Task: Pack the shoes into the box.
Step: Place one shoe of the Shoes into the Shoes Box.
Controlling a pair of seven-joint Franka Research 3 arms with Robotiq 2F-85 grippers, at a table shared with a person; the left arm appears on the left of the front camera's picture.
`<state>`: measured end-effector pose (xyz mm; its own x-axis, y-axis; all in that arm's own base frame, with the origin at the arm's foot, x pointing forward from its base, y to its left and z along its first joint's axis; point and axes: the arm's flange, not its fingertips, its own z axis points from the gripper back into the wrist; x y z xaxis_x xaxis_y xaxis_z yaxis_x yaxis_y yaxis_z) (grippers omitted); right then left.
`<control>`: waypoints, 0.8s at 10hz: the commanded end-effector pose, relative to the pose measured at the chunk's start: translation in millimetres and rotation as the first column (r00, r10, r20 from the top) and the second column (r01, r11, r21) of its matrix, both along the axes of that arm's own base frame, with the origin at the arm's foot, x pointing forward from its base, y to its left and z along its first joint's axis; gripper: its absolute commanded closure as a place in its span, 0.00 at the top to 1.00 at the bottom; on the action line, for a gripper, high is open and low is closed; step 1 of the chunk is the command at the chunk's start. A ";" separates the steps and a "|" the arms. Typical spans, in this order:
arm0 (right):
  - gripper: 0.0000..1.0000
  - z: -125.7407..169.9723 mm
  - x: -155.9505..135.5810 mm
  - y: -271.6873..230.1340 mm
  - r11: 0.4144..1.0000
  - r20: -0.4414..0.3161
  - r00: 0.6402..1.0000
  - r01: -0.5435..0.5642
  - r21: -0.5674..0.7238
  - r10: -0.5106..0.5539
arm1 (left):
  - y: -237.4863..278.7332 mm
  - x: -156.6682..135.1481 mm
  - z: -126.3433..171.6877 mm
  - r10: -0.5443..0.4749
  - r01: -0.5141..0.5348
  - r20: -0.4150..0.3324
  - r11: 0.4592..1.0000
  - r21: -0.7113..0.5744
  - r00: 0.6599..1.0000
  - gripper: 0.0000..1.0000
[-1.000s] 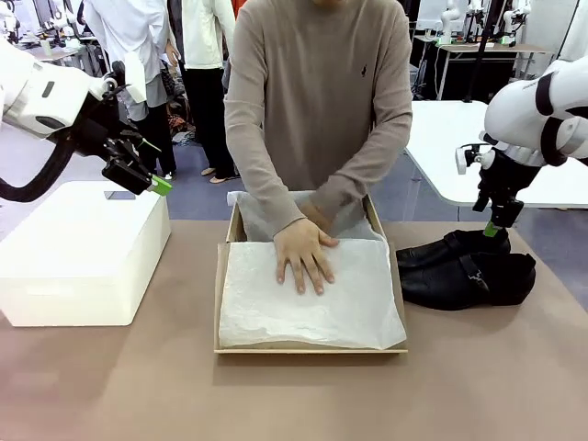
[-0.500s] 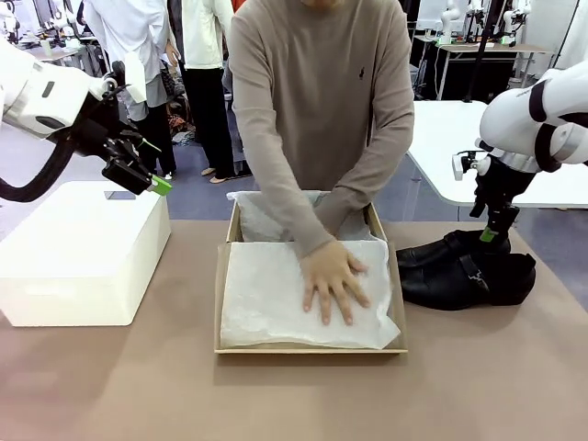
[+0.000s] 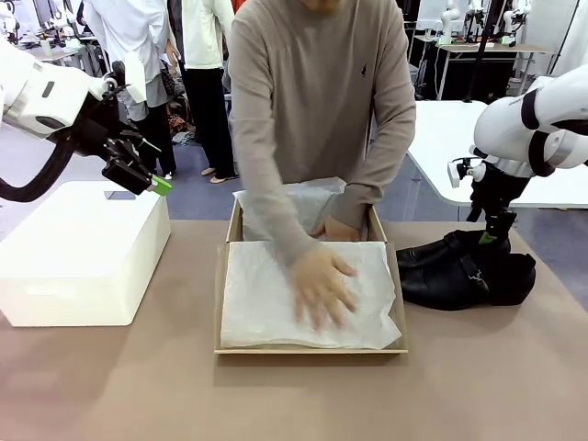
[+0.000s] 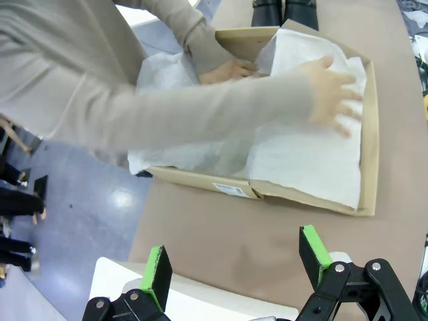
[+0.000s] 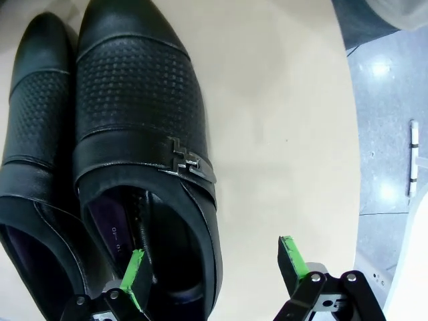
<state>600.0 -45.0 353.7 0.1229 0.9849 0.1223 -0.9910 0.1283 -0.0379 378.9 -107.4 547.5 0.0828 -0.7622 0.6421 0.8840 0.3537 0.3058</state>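
Packing has not begun: both shoes [image 3: 469, 269] lie on the worktop [image 3: 110, 386] directly beneath the right claw [image 5: 212, 259], which is released with one finger [image 5: 137, 267] over a shoe's opening. The box [image 3: 220, 303], just beside them, holds tissue paper [image 3: 262, 308] that a person's hand [image 3: 322, 285] smooths. The left claw [image 4: 234, 259] hangs released above a white bin [image 3: 83, 248]. Against the earlier frame, the right claw sits lower and the hand has slid across the tissue.
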 end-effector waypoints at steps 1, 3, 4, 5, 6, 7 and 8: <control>1.00 -2.6 8.2 -5.1 0.999 0.005 0.999 -0.050 -0.019 0.050 | 2.0 2.5 -1.8 -0.020 0.020 0.002 1.000 -0.012 1.000 1.00; 1.00 -6.4 10.9 -6.0 0.998 -0.013 0.998 -0.060 -0.024 0.060 | 2.0 2.5 -1.8 -0.020 0.020 0.002 1.000 -0.012 1.000 1.00; 0.92 -7.7 11.4 -5.8 0.998 -0.022 0.998 -0.060 -0.017 0.060 | 2.0 2.5 -1.8 -0.020 0.020 0.002 1.000 -0.012 1.000 1.00; 0.73 -7.4 10.5 -5.3 0.998 -0.030 0.998 -0.057 -0.011 0.057 | 2.0 2.5 -1.8 -0.020 0.020 0.002 1.000 -0.012 1.000 1.00; 0.54 -6.0 9.7 -5.5 0.999 -0.034 0.998 -0.053 -0.014 0.052 | 2.0 2.5 -1.8 -0.020 0.020 0.002 1.000 -0.012 1.000 1.00; 0.35 -5.6 8.9 -6.3 0.999 -0.038 0.998 -0.050 -0.012 0.050 | 2.0 2.5 -1.8 -0.020 0.020 0.002 1.000 -0.012 1.000 1.00; 0.16 -5.7 8.2 -6.6 0.999 -0.042 0.998 -0.050 -0.013 0.049 | 2.0 2.5 -1.8 -0.020 0.020 0.002 1.000 -0.012 1.000 1.00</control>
